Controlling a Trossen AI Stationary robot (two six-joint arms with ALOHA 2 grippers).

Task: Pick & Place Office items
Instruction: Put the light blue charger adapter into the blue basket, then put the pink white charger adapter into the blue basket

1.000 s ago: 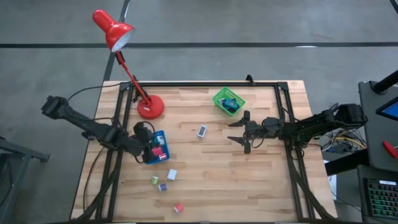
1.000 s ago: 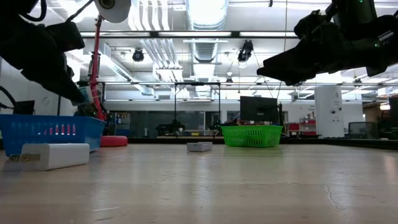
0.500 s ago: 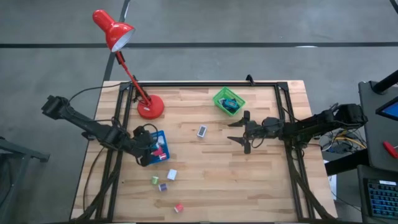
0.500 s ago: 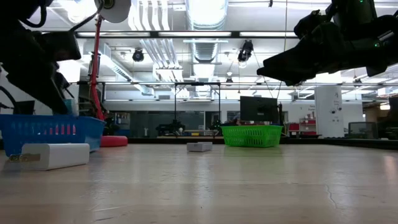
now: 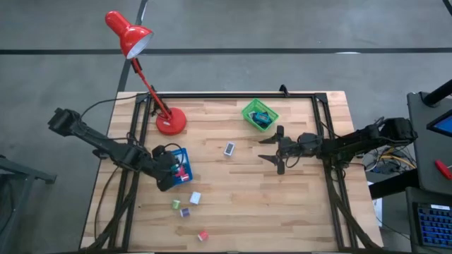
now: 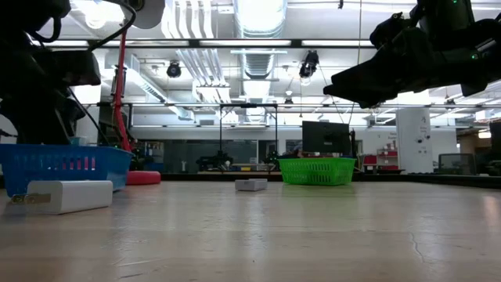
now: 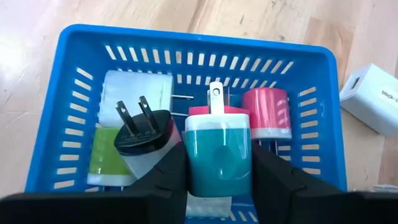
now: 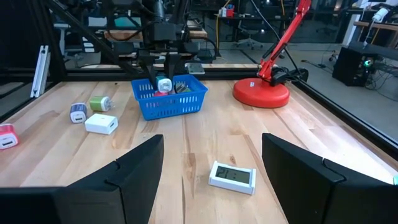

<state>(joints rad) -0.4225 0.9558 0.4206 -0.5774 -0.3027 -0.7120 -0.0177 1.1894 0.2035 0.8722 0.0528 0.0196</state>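
Over the blue basket (image 7: pixel 205 53) my left gripper (image 7: pixel 219 168) is shut on a teal-and-white charger (image 7: pixel 217 146). In the basket (image 5: pixel 181 166) lie a black plug (image 7: pixel 140 134), a pink piece (image 7: pixel 266 112), a white one (image 7: pixel 137 93) and a green one (image 7: pixel 109 162). White (image 5: pixel 195 198), green (image 5: pixel 176 204), purple (image 5: pixel 184 212) and red (image 5: pixel 203 236) pieces lie loose on the wood near the basket. My right gripper (image 5: pixel 275 149) hangs open above mid-table, holding nothing. My left gripper pinches the teal charger by its two side faces (image 7: pixel 196 162) between its two fingers. The fingers slant down from above, from the table's left side. The charger's metal prong (image 7: pixel 216 99) points away from the gripper, and its body hangs over the pieces inside the basket.
A green basket (image 5: pixel 260 115) stands at the far middle, with a red desk lamp's base (image 5: pixel 171 121) at the far left. A white flat piece with a small screen (image 5: pixel 229 149) lies between the baskets. Bare wood stretches across the near right of the table.
My left gripper has tipped further downward over the blue basket, still shut on the teal charger, which has come lower toward the basket's inside.
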